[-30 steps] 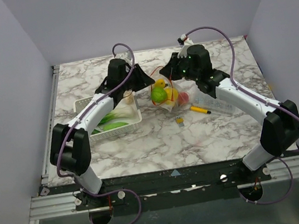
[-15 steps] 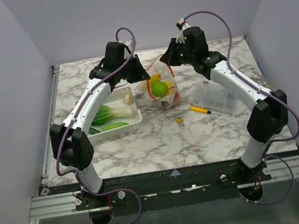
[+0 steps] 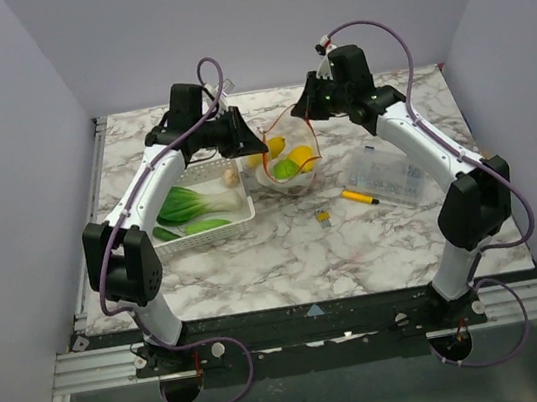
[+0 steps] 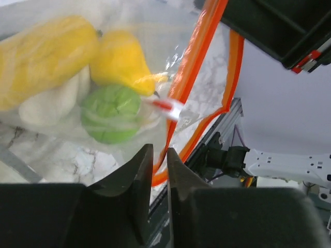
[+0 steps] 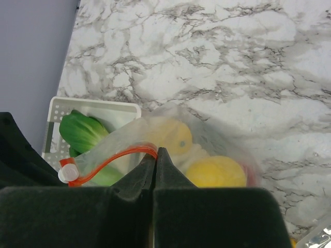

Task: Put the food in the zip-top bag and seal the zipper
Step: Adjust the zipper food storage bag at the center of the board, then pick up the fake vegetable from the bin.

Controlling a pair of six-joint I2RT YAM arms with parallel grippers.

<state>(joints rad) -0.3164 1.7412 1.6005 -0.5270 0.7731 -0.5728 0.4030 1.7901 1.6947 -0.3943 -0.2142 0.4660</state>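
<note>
Top view: zip-top bag point(image 3: 289, 170) held up by its mouth over the marble desk point(image 3: 287, 259), just right of the white lattice basket point(image 3: 203, 235). Left claw point(image 3: 253, 149) at the mouth's left side, right claw point(image 3: 308, 114) at its far right end, orange-red zipper point(image 3: 313, 146) looping between them. Food point(image 3: 286, 169) in green and yellow bunched in the bag's bottom. Bok choy point(image 3: 183, 204) in the basket. Yellow marker pen point(image 3: 359, 197) and clear compartment box point(image 3: 391, 177) off to the right.

Left wrist view: left claw point(image 4: 159, 155) all but closed, the zipper point(image 4: 194, 57) loose between its tips. Just beyond them the red-and-white slider tab point(image 4: 168, 107). Behind the clear film, a yellow pear point(image 4: 121, 59), a green fruit point(image 4: 109, 113) and a white piece point(image 4: 49, 103).

Right wrist view: right claw point(image 5: 155, 155) closed tight on the end of the zipper point(image 5: 111, 157), bag hanging directly below. A lemon point(image 5: 214, 173) right of the tips, basket point(image 5: 93, 106) further left.
</note>
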